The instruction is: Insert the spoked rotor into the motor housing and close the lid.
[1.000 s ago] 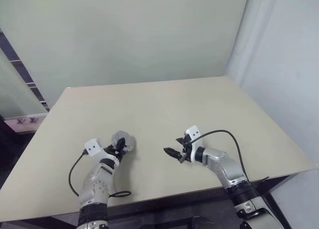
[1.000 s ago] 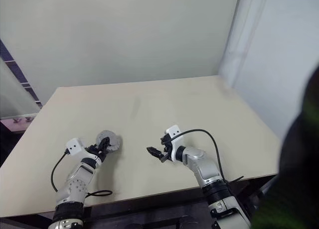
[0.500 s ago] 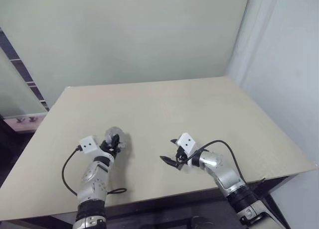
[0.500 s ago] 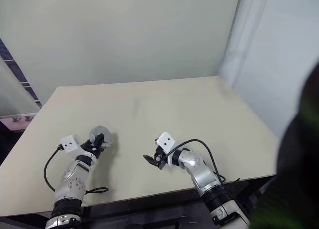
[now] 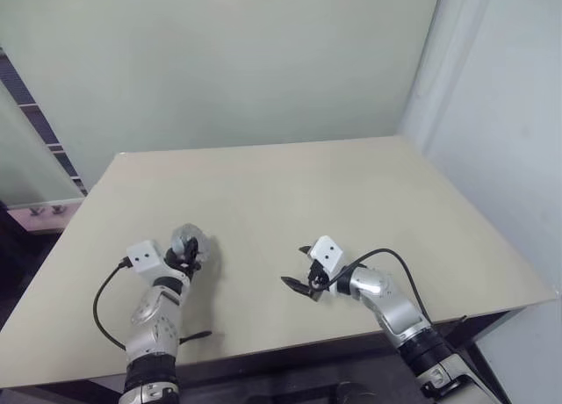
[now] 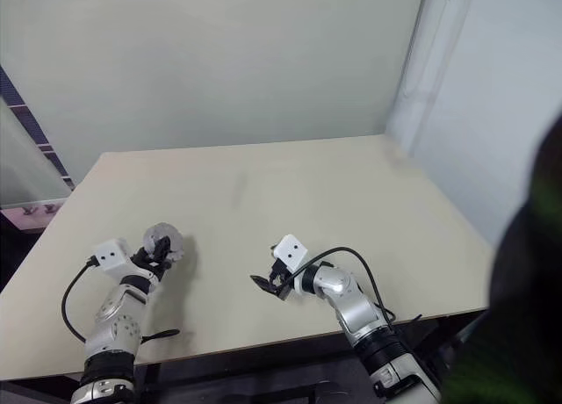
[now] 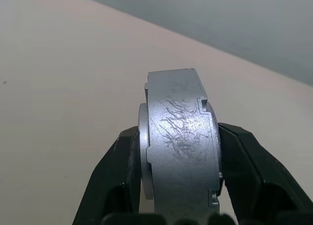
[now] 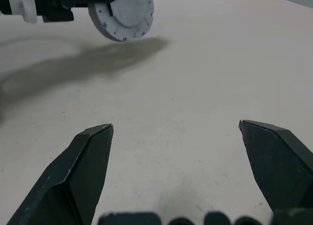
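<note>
My left gripper (image 5: 187, 250) is shut on a thick round grey metal body, the motor housing (image 5: 186, 241), and holds it just above the table near the front left. In the left wrist view its scratched rim (image 7: 181, 142) sits edge-on between both black fingers (image 7: 117, 171). The right wrist view shows its flat face (image 8: 124, 12) with small holes round the edge; no windings show. My right gripper (image 5: 297, 267) hangs low over the table to the right of it, open and empty, pointing toward it (image 8: 195, 127). The spoked rotor is out of view. I cannot tell the lid apart from the housing.
The beige table (image 5: 307, 184) stretches away to a pale green wall. Its front edge runs close behind both arms. A black cable (image 5: 105, 316) loops beside the left forearm.
My left gripper has carried the housing a little to the left. The right gripper has rolled about its own axis and stayed roughly in place, still open.
</note>
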Action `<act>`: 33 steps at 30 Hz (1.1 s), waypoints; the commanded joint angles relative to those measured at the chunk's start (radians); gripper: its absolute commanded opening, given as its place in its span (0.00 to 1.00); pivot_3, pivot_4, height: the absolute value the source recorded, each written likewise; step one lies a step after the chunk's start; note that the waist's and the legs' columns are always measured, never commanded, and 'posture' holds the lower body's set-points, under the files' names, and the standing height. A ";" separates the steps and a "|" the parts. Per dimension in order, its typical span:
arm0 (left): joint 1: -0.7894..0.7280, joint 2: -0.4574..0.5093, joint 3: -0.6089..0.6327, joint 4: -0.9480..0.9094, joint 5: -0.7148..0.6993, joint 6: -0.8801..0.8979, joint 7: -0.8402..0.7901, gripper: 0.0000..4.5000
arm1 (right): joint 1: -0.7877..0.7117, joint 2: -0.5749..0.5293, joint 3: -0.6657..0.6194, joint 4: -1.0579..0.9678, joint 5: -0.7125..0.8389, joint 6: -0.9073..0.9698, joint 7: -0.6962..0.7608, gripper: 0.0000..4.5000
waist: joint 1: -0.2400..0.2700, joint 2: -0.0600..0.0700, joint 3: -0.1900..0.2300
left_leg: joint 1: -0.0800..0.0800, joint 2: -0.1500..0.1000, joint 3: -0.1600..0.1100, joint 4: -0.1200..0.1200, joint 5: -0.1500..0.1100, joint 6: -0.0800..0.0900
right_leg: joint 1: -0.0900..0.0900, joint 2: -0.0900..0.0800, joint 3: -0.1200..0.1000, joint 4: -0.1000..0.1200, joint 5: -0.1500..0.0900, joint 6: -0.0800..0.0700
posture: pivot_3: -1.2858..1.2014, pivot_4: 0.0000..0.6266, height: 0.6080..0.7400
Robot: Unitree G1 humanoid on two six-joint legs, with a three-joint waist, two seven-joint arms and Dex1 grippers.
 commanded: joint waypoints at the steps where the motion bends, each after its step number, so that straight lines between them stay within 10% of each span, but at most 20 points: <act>1: -0.020 0.030 0.008 -0.015 0.025 -0.018 0.026 0.64 | -0.013 0.005 -0.009 -0.028 -0.001 -0.018 0.003 1.00 | 0.000 0.000 0.000 | 0.000 0.000 0.000 0.000 0.000 0.000 | 0.000 0.000 0.000 0.000 0.000 0.000 | 0.52 0.00 1.00; 6: -0.010 0.041 0.001 -0.005 0.051 -0.001 0.053 1.00 | -0.022 0.006 -0.012 -0.016 -0.002 -0.020 0.002 1.00 | 0.000 0.000 0.000 | 0.002 0.000 0.000 0.001 0.000 0.000 | 0.001 0.000 0.000 0.002 0.000 0.000 | 0.52 0.00 1.00; 23: 0.221 0.119 0.034 -0.453 0.003 0.116 0.015 1.00 | -0.014 -0.017 -0.077 -0.012 0.013 -0.018 -0.017 1.00 | 0.001 -0.001 -0.001 | 0.004 0.001 0.001 0.003 0.000 0.000 | 0.003 0.000 0.000 0.003 -0.001 -0.002 | 0.52 0.00 1.00; 33: 0.283 0.189 -0.211 -0.733 -0.049 0.288 -0.238 1.00 | 0.024 -0.100 -0.221 -0.150 0.090 0.227 -0.033 1.00 | 0.001 0.000 0.000 | 0.004 0.001 0.001 0.009 0.000 0.000 | 0.007 0.000 0.001 0.002 -0.001 -0.002 | 0.52 0.00 1.00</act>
